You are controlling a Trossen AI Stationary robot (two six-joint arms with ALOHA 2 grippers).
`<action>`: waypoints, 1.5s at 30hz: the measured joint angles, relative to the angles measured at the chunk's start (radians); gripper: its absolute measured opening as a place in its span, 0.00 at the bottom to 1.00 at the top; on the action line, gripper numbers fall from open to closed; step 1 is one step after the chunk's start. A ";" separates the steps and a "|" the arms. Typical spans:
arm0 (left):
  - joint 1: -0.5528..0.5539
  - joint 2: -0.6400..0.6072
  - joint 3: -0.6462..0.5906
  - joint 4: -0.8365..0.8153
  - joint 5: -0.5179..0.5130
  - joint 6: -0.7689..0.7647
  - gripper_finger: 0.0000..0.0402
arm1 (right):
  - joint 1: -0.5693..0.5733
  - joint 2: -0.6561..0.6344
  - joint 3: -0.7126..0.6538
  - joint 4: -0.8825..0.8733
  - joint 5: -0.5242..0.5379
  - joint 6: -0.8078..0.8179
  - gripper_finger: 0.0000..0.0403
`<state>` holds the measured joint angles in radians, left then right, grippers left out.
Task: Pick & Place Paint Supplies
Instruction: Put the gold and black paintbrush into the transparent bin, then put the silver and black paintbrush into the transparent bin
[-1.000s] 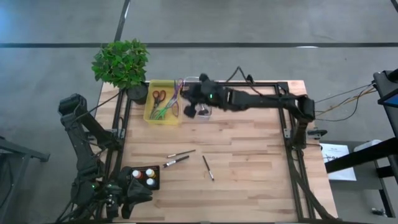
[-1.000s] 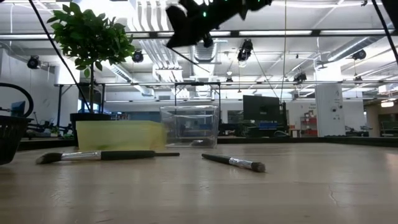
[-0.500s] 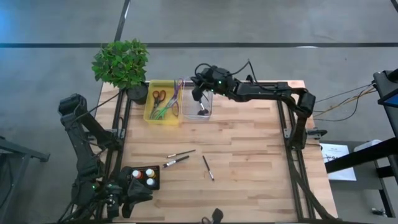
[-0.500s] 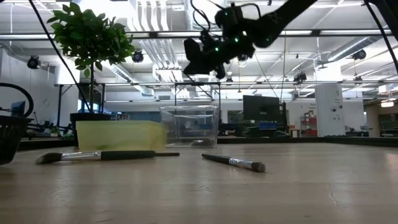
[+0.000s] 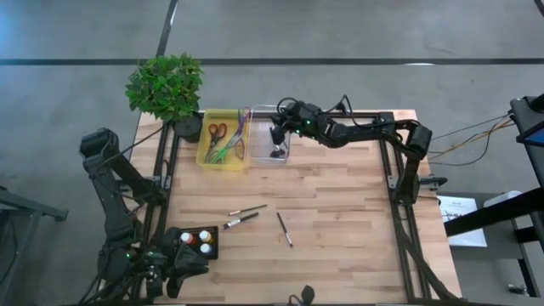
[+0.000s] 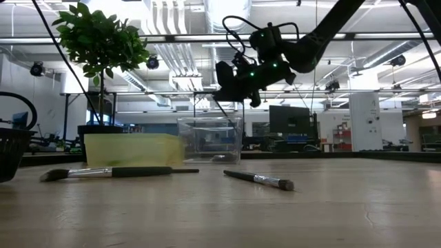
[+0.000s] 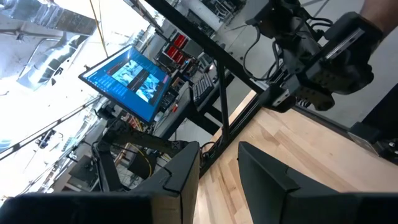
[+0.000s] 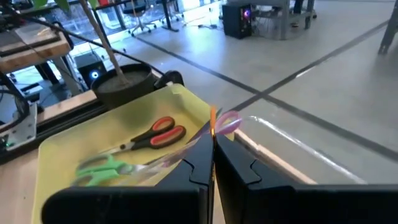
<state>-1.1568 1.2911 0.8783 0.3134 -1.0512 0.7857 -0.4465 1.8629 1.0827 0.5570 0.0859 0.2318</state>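
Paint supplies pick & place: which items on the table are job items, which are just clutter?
Job items:
- three paintbrushes on the wood
- paint bottles in a black holder
- clear bin, right pincer above it, shut

Lying about:
- potted plant
- yellow tray
- scissors in it
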 joint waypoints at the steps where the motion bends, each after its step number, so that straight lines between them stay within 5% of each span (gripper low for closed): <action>1: 0.000 0.000 0.000 0.000 0.000 -0.001 0.29 | 0.000 0.000 -0.004 0.000 0.000 0.005 0.02; 12: 0.000 0.000 0.000 -0.001 0.000 -0.002 0.29 | 0.002 0.000 -0.011 -0.030 -0.035 0.018 0.05; 22: 0.000 0.000 0.000 -0.005 0.000 -0.010 0.29 | 0.005 -0.005 -0.011 -0.067 -0.042 0.027 0.39; 27: 0.000 0.000 0.000 -0.006 0.000 -0.013 0.29 | 0.057 -0.072 -0.012 -0.242 -0.056 0.023 0.47; 34: 0.000 0.000 0.000 -0.011 -0.004 -0.012 0.29 | 0.316 -0.246 -0.150 -0.344 0.009 0.078 0.48; 45: 0.000 0.000 0.000 -0.007 -0.003 -0.008 0.29 | 0.928 -0.330 -0.340 -0.341 0.526 0.524 0.48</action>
<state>-1.1568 1.2911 0.8787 0.3062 -1.0546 0.7776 0.4813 1.5333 0.7431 0.2157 0.6120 0.7557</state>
